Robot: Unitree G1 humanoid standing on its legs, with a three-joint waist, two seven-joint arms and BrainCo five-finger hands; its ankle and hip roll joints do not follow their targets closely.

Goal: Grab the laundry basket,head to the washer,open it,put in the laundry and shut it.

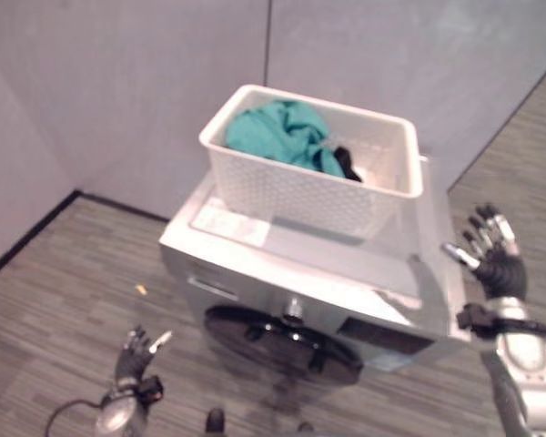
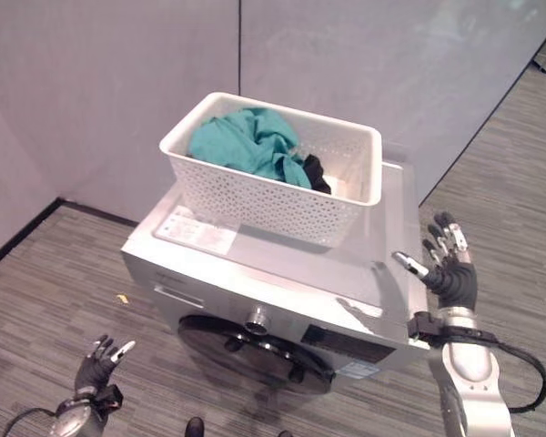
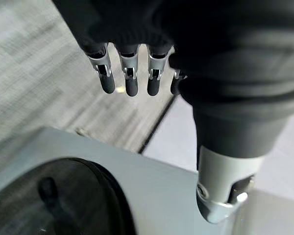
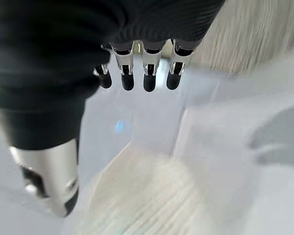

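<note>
White perforated laundry basket [image 2: 271, 187] with teal laundry [image 2: 250, 144] sits atop the silver washer [image 2: 282, 282], both hands empty, fingers spread, left hand [image 2: 98, 360] low, right hand [image 2: 448, 264] beside, so opening the dark round door [image 2: 255, 350] seems next

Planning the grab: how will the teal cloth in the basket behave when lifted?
The teal cloth lies crumpled in the white basket, so probably floppy and light. It may drag the dark garment beside it.
</note>
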